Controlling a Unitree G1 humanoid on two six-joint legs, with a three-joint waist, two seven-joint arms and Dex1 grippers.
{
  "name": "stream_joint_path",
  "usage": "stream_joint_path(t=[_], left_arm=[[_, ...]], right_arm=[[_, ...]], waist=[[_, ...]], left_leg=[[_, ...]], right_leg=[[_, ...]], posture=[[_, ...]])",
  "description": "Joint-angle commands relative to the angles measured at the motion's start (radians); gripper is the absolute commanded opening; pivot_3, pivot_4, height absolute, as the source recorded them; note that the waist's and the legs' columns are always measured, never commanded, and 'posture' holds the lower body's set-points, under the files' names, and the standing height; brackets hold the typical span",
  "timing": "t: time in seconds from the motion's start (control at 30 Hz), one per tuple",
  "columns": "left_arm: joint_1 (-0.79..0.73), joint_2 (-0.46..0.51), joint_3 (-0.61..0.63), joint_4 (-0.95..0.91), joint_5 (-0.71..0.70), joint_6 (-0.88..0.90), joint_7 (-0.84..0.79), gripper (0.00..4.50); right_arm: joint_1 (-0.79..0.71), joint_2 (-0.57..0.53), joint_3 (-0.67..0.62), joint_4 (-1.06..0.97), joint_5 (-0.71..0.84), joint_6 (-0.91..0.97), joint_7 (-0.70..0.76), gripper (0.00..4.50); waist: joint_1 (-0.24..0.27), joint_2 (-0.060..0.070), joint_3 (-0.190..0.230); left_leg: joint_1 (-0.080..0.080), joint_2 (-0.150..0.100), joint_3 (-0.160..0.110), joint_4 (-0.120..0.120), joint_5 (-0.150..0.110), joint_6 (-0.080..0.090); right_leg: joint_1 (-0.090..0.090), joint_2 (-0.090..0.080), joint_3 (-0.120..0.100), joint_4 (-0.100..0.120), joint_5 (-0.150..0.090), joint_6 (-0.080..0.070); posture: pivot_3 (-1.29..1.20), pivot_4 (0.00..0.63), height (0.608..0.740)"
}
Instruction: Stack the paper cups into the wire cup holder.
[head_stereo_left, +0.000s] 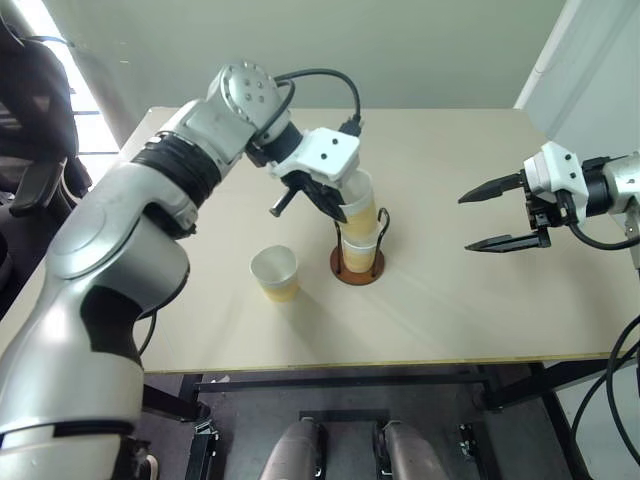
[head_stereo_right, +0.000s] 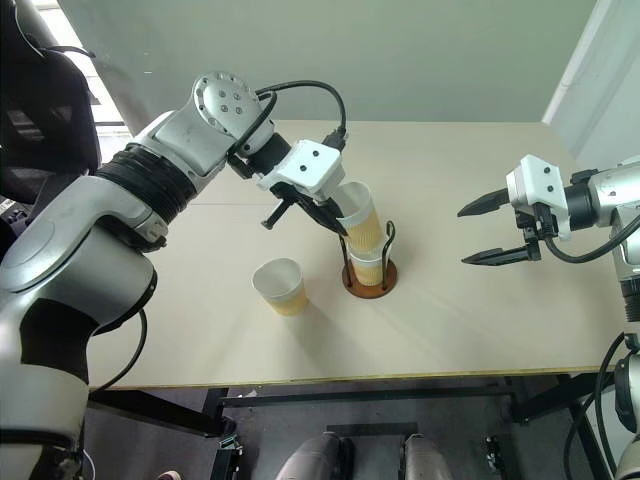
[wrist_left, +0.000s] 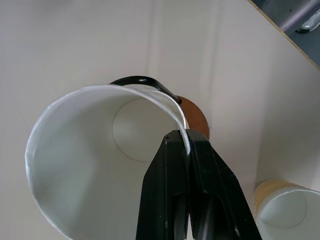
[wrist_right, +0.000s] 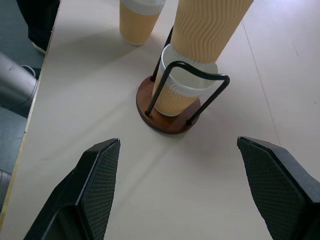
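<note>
I see the left gripper (head_stereo_right: 322, 212) pinching a tilted cup (head_stereo_right: 362, 222) over the wire cup holder (head_stereo_right: 370, 270), apparently entering a seated cup (head_stereo_right: 368, 268).

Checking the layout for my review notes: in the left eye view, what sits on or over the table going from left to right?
Loose paper cup → wire cup holder with a cup in it → open right gripper.

Nothing readable anywhere here, honestly. No text, logos, numbers or labels on any of it, just plain surfaces all round.
</note>
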Motion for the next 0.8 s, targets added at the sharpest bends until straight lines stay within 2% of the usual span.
stream_joint_path(t=[0.03,0.1,0.43,0.47,0.7,0.8], left_arm=[[-0.011,-0.008,0.02,0.012,0.01,-0.018,-0.034,0.21],[-0.006,-0.013,0.027,0.017,0.011,-0.02,-0.034,0.63],[-0.006,-0.014,0.047,-0.005,-0.022,-0.029,-0.034,4.22],[-0.007,-0.018,0.056,-0.001,-0.018,-0.036,-0.034,4.48],[-0.055,-0.03,0.177,0.077,0.02,-0.004,-0.034,4.48],[-0.069,0.014,0.195,0.055,0.012,0.005,-0.034,4.48]], right_arm=[[-0.016,-0.02,-0.016,-0.027,0.0,-0.002,0.004,3.86],[-0.015,-0.022,-0.015,-0.028,0.0,-0.002,0.004,3.86],[-0.006,-0.037,-0.008,-0.026,-0.004,-0.007,0.004,3.86],[-0.005,-0.038,-0.007,-0.026,-0.005,-0.008,0.004,3.86],[-0.003,-0.043,-0.007,-0.043,-0.011,0.018,0.004,3.86],[0.013,-0.041,-0.018,-0.084,0.009,0.044,0.004,3.86]], waist=[[0.001,0.0,0.0],[0.001,0.0,0.0],[0.002,0.0,0.0],[0.002,0.0,0.0],[0.001,0.0,0.0],[0.0,0.0,0.0]], left_leg=[[0.0,0.0,0.0,0.0,0.0,0.0],[0.0,0.0,0.0,0.0,0.0,0.0],[0.0,0.0,0.0,0.0,-0.001,0.0],[0.0,0.0,0.0,0.0,-0.002,0.0],[0.0,0.0,0.0,0.0,-0.003,0.0],[0.0,0.0,0.0,0.0,-0.004,0.001]], right_leg=[[0.0,0.0,0.0,0.0,0.0,0.0],[0.0,0.0,0.0,0.0,0.0,0.0],[0.0,0.0,0.0,-0.001,0.0,0.0],[0.0,0.0,0.0,-0.001,-0.001,0.0],[0.0,0.0,0.0,-0.002,-0.001,0.001],[0.0,0.0,0.0,-0.003,-0.002,0.001]], posture=[[0.0,0.15,0.74],[0.0,0.15,0.74],[0.0,0.15,0.74],[0.0,0.15,0.74],[0.0,0.15,0.74],[0.0,0.15,0.74]])
